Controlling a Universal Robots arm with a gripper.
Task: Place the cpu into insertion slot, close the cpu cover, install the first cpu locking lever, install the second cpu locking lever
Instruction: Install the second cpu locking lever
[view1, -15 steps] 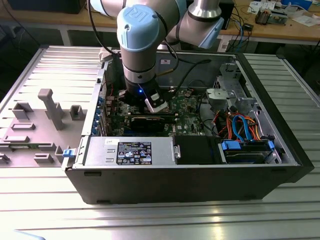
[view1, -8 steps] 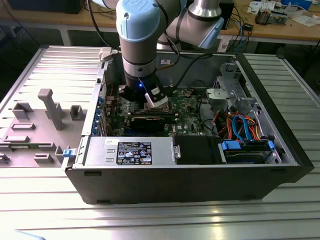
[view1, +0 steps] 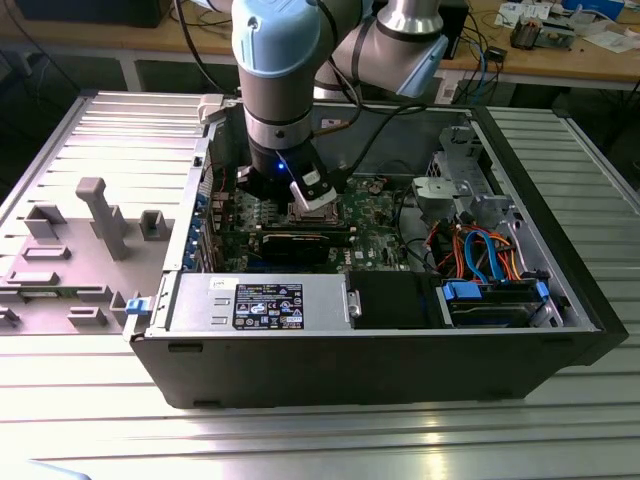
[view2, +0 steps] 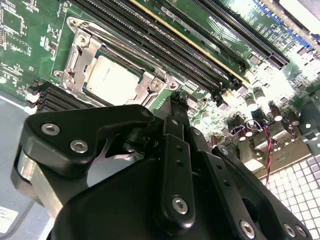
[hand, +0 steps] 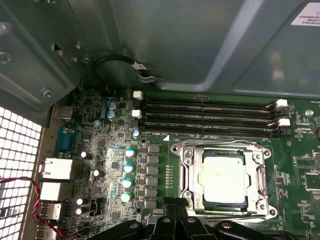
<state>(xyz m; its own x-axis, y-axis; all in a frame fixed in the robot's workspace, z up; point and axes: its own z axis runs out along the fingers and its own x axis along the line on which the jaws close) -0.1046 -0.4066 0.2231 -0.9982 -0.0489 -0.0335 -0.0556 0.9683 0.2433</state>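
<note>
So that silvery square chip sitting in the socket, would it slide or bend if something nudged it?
The cpu looks like a rigid, flat metal-topped piece, so bending seems unlikely. It sits inside the insertion slot with the cpu cover framing it, so it probably wouldn't slide.

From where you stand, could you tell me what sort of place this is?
Probably an electronics assembly lab: an open black computer case lies on a ribbed grey metal table, grey plastic fixtures sit beside it, and a cluttered wooden workbench stands behind.

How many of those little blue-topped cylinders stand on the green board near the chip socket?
7 in the first wrist view: four in a column beside the insertion slot, three higher up. The gripper may hide more.
</note>
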